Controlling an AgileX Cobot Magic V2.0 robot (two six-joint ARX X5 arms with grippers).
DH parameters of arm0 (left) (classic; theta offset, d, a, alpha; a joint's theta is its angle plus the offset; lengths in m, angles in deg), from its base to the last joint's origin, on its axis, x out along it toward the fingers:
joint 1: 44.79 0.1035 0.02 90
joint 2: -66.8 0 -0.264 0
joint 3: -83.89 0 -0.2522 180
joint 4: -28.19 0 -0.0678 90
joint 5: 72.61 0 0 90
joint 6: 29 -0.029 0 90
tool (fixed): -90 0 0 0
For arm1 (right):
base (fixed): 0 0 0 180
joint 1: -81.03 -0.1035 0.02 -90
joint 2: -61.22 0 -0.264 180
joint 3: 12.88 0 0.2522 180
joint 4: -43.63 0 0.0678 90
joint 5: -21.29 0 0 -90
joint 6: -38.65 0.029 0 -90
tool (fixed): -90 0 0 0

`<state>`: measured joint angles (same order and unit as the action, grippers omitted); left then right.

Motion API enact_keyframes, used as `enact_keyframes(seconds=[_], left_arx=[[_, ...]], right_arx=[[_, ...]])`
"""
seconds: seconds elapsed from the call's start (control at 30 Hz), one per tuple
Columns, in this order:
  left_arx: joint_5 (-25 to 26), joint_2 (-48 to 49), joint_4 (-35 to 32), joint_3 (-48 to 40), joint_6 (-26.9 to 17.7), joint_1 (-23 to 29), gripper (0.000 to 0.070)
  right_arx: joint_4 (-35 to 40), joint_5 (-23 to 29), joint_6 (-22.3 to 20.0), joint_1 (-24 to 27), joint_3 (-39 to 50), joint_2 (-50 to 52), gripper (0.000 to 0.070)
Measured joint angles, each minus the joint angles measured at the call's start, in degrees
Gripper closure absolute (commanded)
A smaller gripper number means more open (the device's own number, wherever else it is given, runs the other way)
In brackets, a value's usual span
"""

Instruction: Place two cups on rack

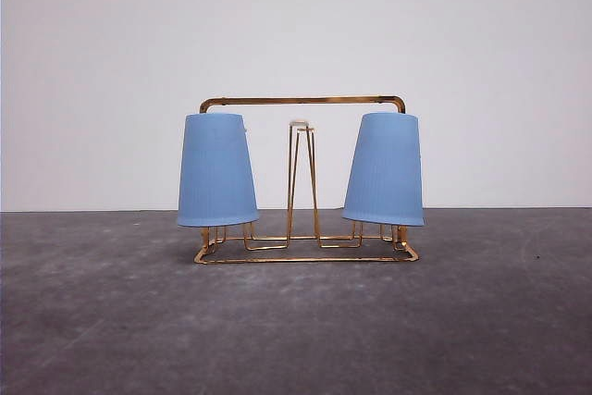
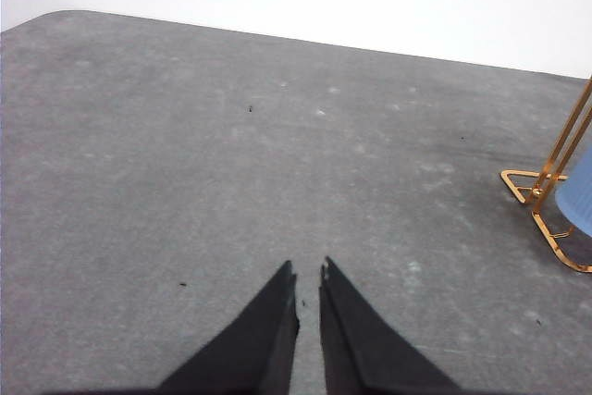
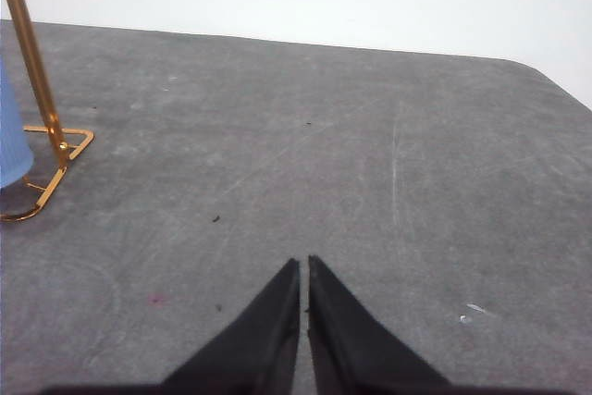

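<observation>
**Status: both cups seated, arms clear**

Two light blue ribbed tapered plastic cups sat inverted on the gold wire rack (image 1: pixel 302 249): the left cup (image 1: pixel 216 171) upright over its prong, the right cup (image 1: pixel 385 170) likewise upright over its own. A white-tipped centre prong (image 1: pixel 299 124) stood bare between them.

My left gripper (image 2: pixel 309 273) was over bare table, its black fingers nearly touching and holding nothing, with the rack's corner well off to one side. My right gripper (image 3: pixel 303 263) was likewise pressed closed and empty, well apart from the rack.

I judged the placing step complete. The next move called for no further grasp, only a check that the right cup was stable.

The grey mottled table (image 1: pixel 111 321) carried scuffs and small specks. Behind it stood a plain white wall (image 1: pixel 92 62)
</observation>
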<state>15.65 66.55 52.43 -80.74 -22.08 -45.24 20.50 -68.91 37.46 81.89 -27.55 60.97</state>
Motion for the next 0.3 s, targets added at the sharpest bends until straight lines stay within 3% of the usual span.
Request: enact_keyframes(seconds=[0.3], left_arx=[[0.00, 0.00, 0.00, 0.00, 0.00, 0.00, 0.0674]], right_arx=[[0.00, 0.00, 0.00, 0.00, 0.00, 0.00, 0.0687]])
